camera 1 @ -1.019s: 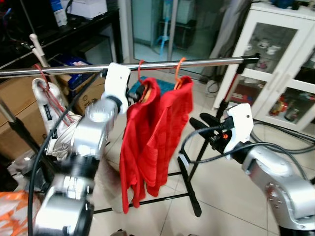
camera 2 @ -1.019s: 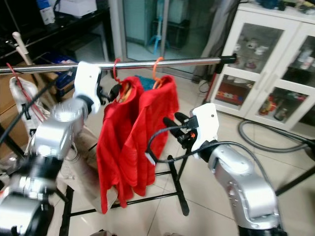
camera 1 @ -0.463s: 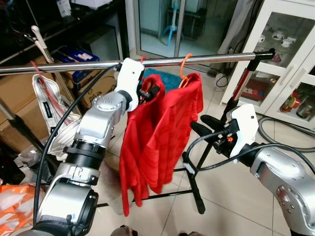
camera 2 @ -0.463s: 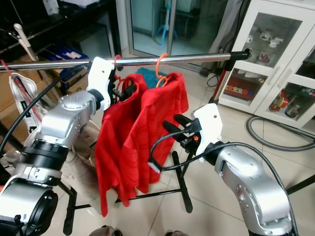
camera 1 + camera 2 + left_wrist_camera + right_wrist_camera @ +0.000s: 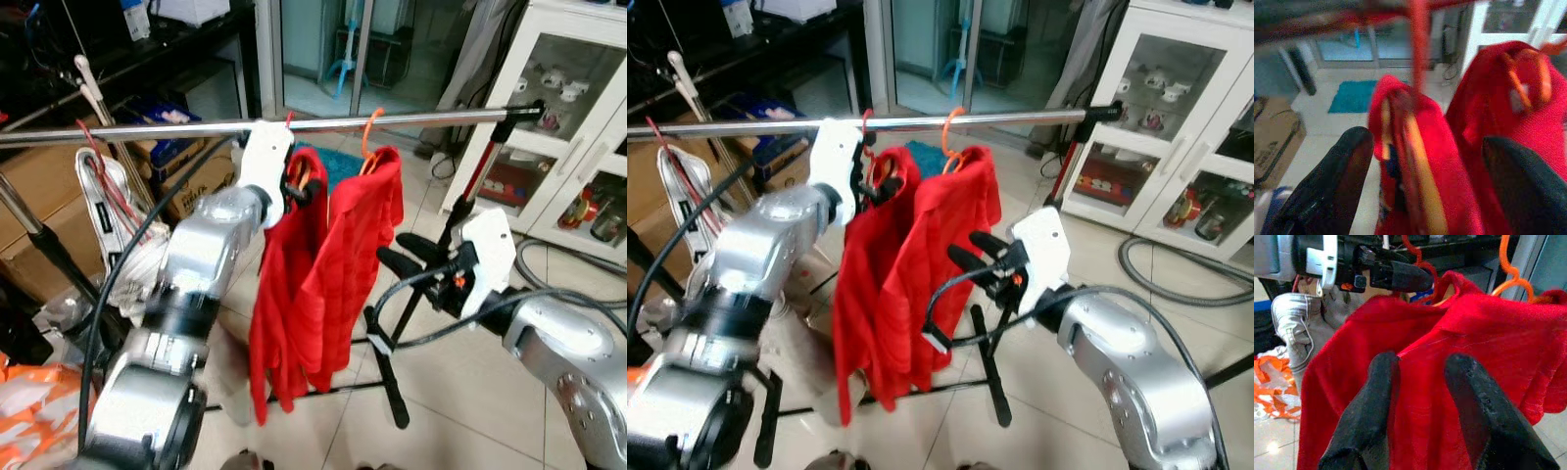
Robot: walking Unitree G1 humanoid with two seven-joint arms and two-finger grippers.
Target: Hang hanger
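Observation:
A chrome rail (image 5: 411, 118) runs across at chest height. A red hanger's hook (image 5: 289, 119) lies over it, carrying a red garment (image 5: 289, 294). Beside that, an orange hanger (image 5: 370, 127) holds a second red garment (image 5: 362, 235). My left gripper (image 5: 301, 186) is up at the red hanger's neck, just under the rail. In the left wrist view its fingers (image 5: 1337, 181) stand wide apart, open, with the hanger and collar between them. My right gripper (image 5: 407, 253) is open, lower and to the right, its fingers (image 5: 1376, 401) pointing at the garments' front without touching.
A white glass-door cabinet (image 5: 578, 108) stands at the right, with a grey hose (image 5: 554, 257) on the tiles below it. A white bag (image 5: 108, 215) hangs on the rail's left end, before cardboard boxes (image 5: 39, 196). The rack's black foot (image 5: 387, 372) crosses the floor.
The view has shifted a little. My left arm has reached further along, its gripper staying at the red hanger's neck. The right gripper holds about the same place.

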